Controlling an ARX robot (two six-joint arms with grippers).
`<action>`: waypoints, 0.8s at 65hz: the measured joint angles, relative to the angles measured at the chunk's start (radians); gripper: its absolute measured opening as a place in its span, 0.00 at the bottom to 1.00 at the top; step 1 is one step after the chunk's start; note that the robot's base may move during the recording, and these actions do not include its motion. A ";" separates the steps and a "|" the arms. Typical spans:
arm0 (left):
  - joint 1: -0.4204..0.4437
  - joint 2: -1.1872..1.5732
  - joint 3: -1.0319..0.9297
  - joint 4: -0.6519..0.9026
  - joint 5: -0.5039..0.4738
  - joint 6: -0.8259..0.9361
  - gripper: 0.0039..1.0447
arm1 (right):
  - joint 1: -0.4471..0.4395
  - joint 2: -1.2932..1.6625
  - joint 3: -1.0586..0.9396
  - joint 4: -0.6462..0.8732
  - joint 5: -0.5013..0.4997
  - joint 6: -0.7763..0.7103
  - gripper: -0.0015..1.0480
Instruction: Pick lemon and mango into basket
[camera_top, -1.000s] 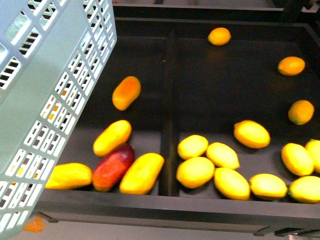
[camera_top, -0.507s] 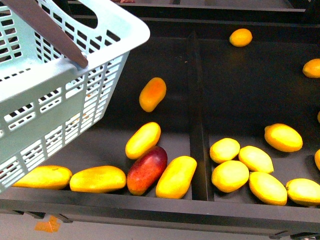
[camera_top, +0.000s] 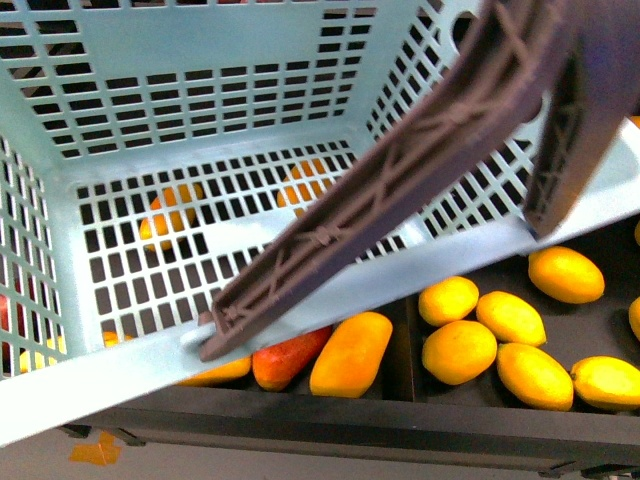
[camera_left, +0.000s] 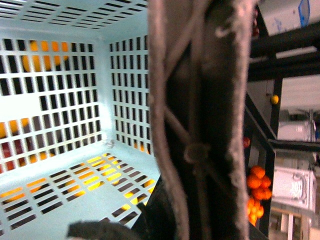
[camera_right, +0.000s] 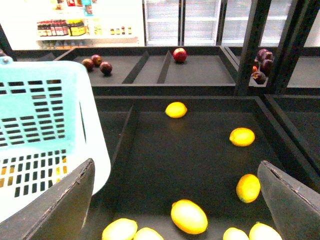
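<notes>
Your basket fills most of the front view. It is tipped, with its open top towards the camera, and its brown handle crosses the frame on a slant. The basket hangs over the left compartment of the black bin, and fruit shows through the slots of its floor.

Below the basket's near rim, the mango lies in that left compartment, touching a red mango. It is just beside the divider. The lemon sits on the other side of the divider, touching others in a cluster.

Your right gripper hangs above the lemon compartment, beside the basket, with its jaws spread wide and nothing between them.

Your left wrist camera is pressed up against the handle and looks into the basket. You cannot tell from it how the left jaws stand.
</notes>
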 joint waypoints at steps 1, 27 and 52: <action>-0.006 0.001 0.002 0.000 0.006 0.005 0.04 | 0.000 0.000 0.000 0.000 0.000 0.000 0.92; -0.025 0.001 0.018 0.000 0.018 0.032 0.04 | 0.000 0.000 0.000 0.000 0.000 0.000 0.92; -0.026 0.001 0.018 0.000 0.024 0.041 0.04 | -0.163 0.359 0.129 -0.244 -0.141 0.401 0.92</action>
